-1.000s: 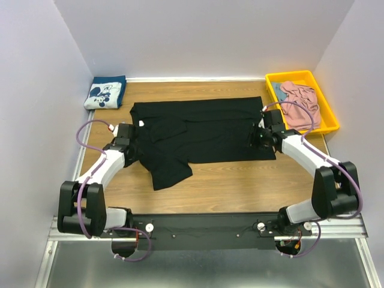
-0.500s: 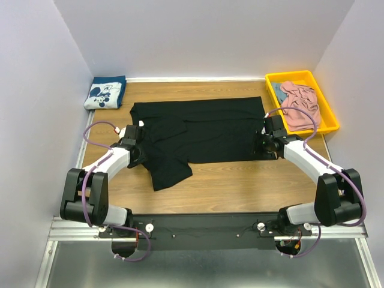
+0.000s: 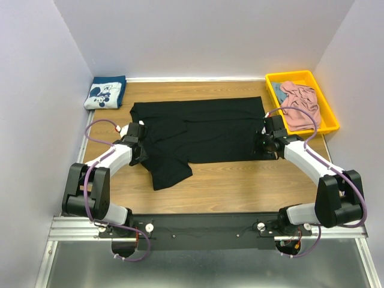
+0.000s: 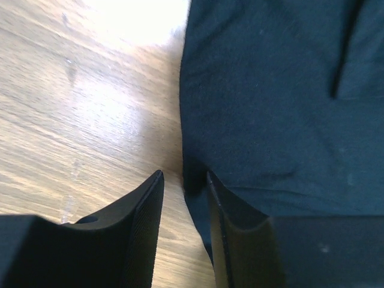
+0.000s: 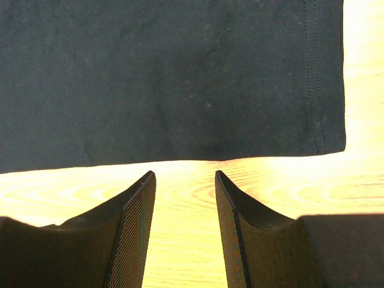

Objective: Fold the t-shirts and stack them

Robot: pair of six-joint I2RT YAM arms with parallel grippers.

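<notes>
T-shirt (image 3: pixel 204 129) lengthwise left-right, hem rightward

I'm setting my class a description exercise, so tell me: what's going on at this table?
A large plain black cloth t-shirt lies spread on the wooden table. The left end effector straddles its edge, open; the right end effector is open over bare wood beside the shirt's side edge, near the hem. A folded navy cartoon-print t-shirt sits far left; a crumpled pink t-shirt lies in the yellow plastic tray.

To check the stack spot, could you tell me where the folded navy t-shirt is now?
In the top view, the navy t-shirt lies folded at the table's far left corner, apart from the black t-shirt spread mid-table.
</notes>
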